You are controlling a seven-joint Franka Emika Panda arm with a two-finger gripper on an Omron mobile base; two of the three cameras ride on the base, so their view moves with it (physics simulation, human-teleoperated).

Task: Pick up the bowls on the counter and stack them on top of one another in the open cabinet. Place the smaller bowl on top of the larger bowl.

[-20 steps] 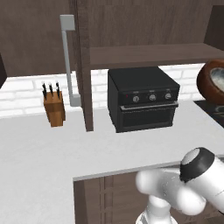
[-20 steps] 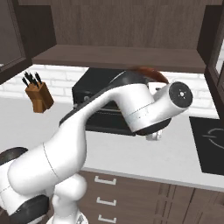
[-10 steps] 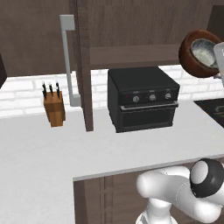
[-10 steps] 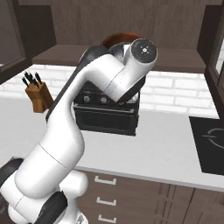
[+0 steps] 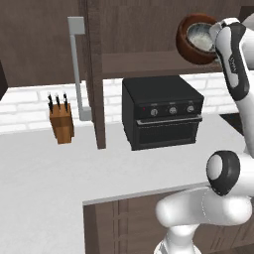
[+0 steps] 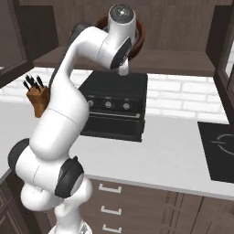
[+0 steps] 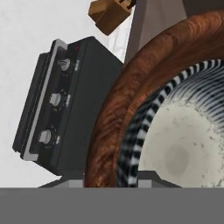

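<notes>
The gripper is clamped on the rim of the brown bowl and has it up in the air, tipped hard so the opening faces sideways rather than up. From the hand view the bowl is right against the camera, wood-look outside, with the smaller striped, pale speckled bowl nested inside. Just below the gripper is the cabinet shelf, and under that the black oven. Off to the far side past the oven sits the knife block on the counter, with the cabinet door's bar handle above it. The grey bowl is the small one inside the brown bowl.

My take on doing this bit right: level the bowl out before lowering, carry it well in over the shelf, set it flat, then let go, with the small one still inside it
</notes>
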